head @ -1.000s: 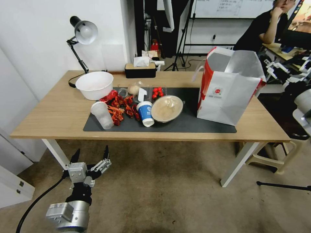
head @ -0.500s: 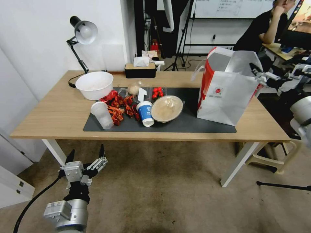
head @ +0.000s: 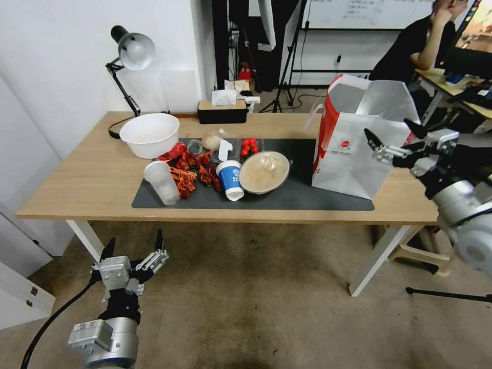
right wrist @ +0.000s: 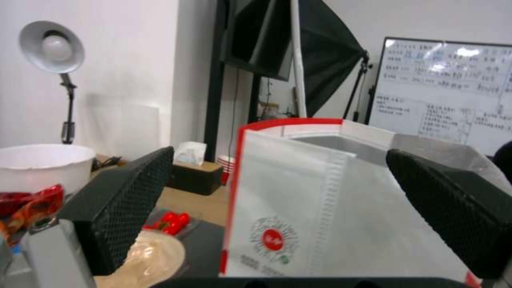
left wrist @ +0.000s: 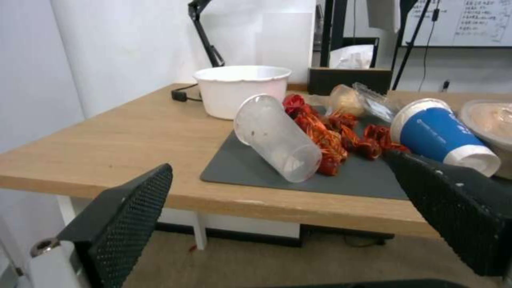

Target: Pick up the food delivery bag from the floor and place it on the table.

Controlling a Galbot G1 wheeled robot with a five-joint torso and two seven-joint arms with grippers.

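- White paper with red side panels: the food delivery bag (head: 353, 154) is seen standing upright on the right part of the tabletop (head: 92, 179), its base partly on the dark grey mat (head: 287, 197) and its top open, so that the silver lining is exposed (a small round red logo is printed on the front face (right wrist: 273, 240)).
- Right hand (head: 397, 138): it is held in the air just in front of the bag's right front corner, with its fingers (head: 373, 139) spread apart and nothing between them; in the right wrist view the bag is framed between the two black pads (right wrist: 133, 200).
- Left hand (head: 134, 246): it is held at about table height, in front of the tabletop's left white leg (head: 89, 241), with its fingers spread apart and empty.
- Left half of the mat: a toppled clear plastic cup (left wrist: 277, 138), a blue paper cup (left wrist: 443, 136) lying on its side, red crayfish shells, cherry tomatoes (head: 249, 146) and a lidded bowl (head: 264, 171) are shown.
- Rear of the tabletop: a white bowl (head: 149, 134), a desk lamp (head: 132, 51) and a tissue box (head: 223, 108) are placed.
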